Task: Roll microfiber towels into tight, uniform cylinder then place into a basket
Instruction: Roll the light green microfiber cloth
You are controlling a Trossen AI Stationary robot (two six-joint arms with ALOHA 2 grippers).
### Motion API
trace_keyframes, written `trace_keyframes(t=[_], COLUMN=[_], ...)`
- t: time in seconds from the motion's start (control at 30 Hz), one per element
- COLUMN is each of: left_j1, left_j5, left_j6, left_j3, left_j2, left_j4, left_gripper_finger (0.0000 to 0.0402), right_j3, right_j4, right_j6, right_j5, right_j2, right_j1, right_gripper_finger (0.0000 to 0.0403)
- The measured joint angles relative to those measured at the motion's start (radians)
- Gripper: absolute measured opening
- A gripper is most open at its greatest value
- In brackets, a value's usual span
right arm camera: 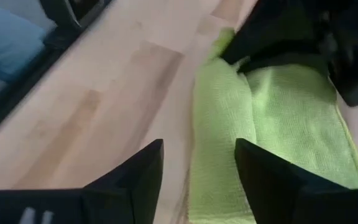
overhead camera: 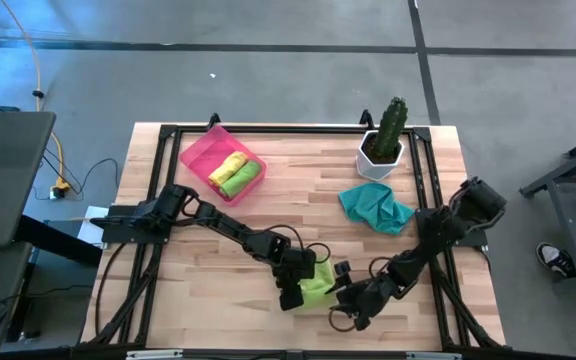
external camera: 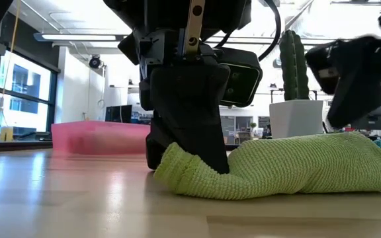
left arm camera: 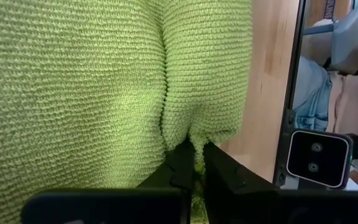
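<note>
Lying at the bottom centre of the high view, a lime green towel [overhead camera: 317, 285] sits bunched on the wooden worktop [overhead camera: 218, 290], half rolled into a thick fold. The left gripper [overhead camera: 294, 286] has its jaws pinched tight on the towel's edge, a tuck of cloth caught between the fingers [left arm camera: 185, 168]. Just to the right in the frame, the right gripper [overhead camera: 348, 300] hovers beside the towel with its jaws spread wide, gripping nothing. Farther up and right lies a crumpled teal towel [overhead camera: 376, 208], with a white pot holding a cactus [overhead camera: 386, 140] behind it. At the upper left of the worktop, the pink basket [overhead camera: 200, 155] holds a rolled yellow towel [overhead camera: 226, 166] and a rolled green towel [overhead camera: 242, 178] side by side.
</note>
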Motion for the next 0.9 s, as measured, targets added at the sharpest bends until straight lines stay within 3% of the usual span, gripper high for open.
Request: trace_keyframes(t=[0.23, 0.77, 0.9], left_j1=[0.000, 0.000, 0.001], left_j5=[0.002, 0.014, 0.049], left_j6=[0.000, 0.000, -0.018], left_j3=[0.000, 0.000, 0.000], left_j2=[0.000, 0.000, 0.002], left_j4=[0.000, 0.009, 0.025], left_gripper_finger=[0.0010, 0.0010, 0.0010], right_j3=[0.000, -0.002, -0.001], right_j4=[-0.012, -0.080, -0.087], right_j6=[0.001, -0.001, 0.007], right_j5=[-0.077, -0.103, -0.095], right_j2=[0.020, 0.052, 0.065], right_j1=[-0.032, -0.099, -0.099], right_gripper_finger=[0.0206, 0.0206, 0.0185])
